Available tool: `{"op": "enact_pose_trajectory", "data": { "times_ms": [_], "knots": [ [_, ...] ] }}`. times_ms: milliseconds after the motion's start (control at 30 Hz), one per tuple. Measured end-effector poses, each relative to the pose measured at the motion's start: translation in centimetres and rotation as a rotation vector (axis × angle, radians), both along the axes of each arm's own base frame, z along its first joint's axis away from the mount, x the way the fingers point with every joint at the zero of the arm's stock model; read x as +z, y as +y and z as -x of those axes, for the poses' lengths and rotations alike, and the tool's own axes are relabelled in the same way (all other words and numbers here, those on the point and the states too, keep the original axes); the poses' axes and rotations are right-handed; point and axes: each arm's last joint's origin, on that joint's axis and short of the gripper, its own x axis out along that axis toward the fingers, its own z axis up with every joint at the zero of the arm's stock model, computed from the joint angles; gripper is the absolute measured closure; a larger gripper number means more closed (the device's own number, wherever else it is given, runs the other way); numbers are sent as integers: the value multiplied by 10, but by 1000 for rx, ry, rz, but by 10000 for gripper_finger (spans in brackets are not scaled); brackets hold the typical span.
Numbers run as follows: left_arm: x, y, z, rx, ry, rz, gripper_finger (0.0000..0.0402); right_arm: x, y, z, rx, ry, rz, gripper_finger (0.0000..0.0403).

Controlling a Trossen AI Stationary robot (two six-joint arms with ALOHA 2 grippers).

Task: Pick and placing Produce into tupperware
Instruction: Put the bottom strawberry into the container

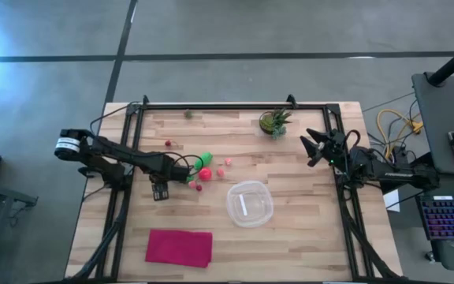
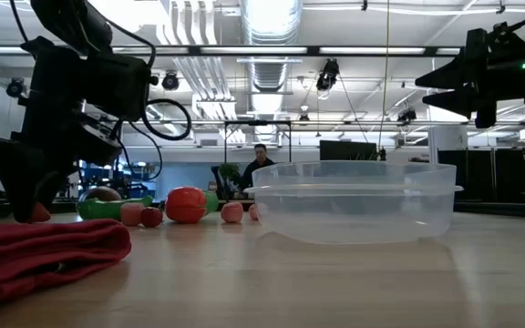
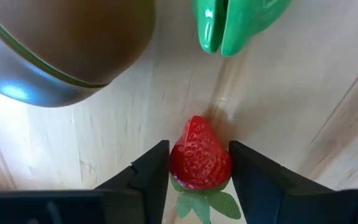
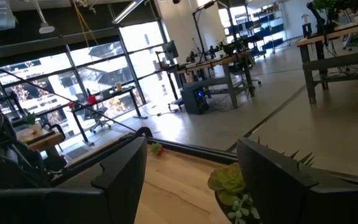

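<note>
Several produce pieces lie on the wooden table left of centre: a green piece (image 1: 205,160), a red round one (image 1: 206,173) and small pink ones (image 1: 220,171). My left gripper (image 3: 199,163) points down among them, shut on a red strawberry (image 3: 199,152) with green leaves. A brown oval (image 3: 67,43) and a green piece (image 3: 235,22) lie just beyond it. The clear tupperware (image 1: 249,203) stands near the table's middle, with nothing showing inside it. My right gripper (image 1: 315,147) is held up at the table's right side, open. My left gripper pinches the strawberry's two opposite sides (image 3: 178,163) between its two fingers. The fingers come from above, pointing down. The strawberry lies on the table, its leafy end (image 3: 201,202) toward the wrist and its tip pointing away.
A folded magenta cloth (image 1: 179,246) lies near the front left. A small potted plant (image 1: 274,121) stands at the far edge, right of centre. One lone small piece (image 1: 168,143) sits farther back. A black frame (image 1: 235,106) runs round the table.
</note>
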Motion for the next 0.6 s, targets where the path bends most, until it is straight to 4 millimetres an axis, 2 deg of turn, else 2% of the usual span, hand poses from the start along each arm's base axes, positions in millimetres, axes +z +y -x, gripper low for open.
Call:
{"op": "enact_pose_trajectory", "data": {
  "times_ms": [200, 333, 433, 600],
  "knots": [
    [2, 0, -1, 2, -11, 3, 274, 0, 0, 0, -2, 1, 0, 161],
    [15, -1, -9, 10, -63, 43, 275, 0, 0, 0, -2, -1, -2, 161],
    [39, -1, -23, 4, -162, 58, 275, 0, 0, 0, -1, -1, -3, 161],
    [97, -2, -51, -56, -444, 70, 272, 0, 0, 0, -2, -2, -2, 161]
  ]
}}
